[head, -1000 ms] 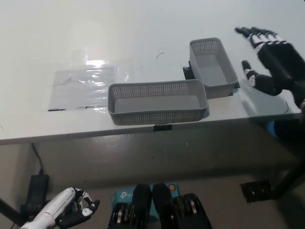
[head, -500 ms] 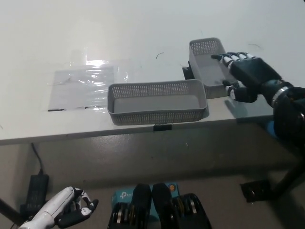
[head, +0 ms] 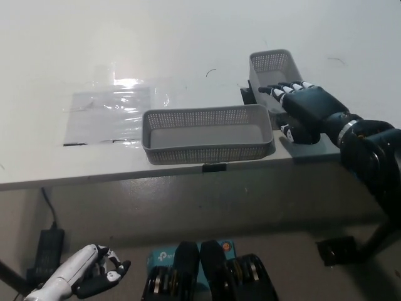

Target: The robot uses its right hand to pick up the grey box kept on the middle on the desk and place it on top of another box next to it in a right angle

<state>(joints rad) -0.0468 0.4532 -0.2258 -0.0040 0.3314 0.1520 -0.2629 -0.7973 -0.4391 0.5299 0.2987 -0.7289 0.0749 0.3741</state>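
Note:
Two grey mesh boxes sit on the white desk. The long one (head: 207, 133) lies crosswise near the front edge in the middle. The second box (head: 270, 68) stands lengthwise behind its right end. My black right hand (head: 301, 110) hovers over the near half of this second box, fingers spread and pointing left, open and holding nothing. It hides the box's front part. My white left hand (head: 88, 274) hangs low at the bottom left, below the desk, fingers loosely curled with nothing in them.
A sheet of clear plastic (head: 113, 113) lies on the desk left of the long box. The desk's front edge (head: 94, 175) runs just below the boxes. A black adapter (head: 47, 251) and a teal carton (head: 164, 256) lie on the floor.
My right hand has swung in from the far right edge and moved left over the rear box, ending close to the right end of the long box. The boxes have not moved.

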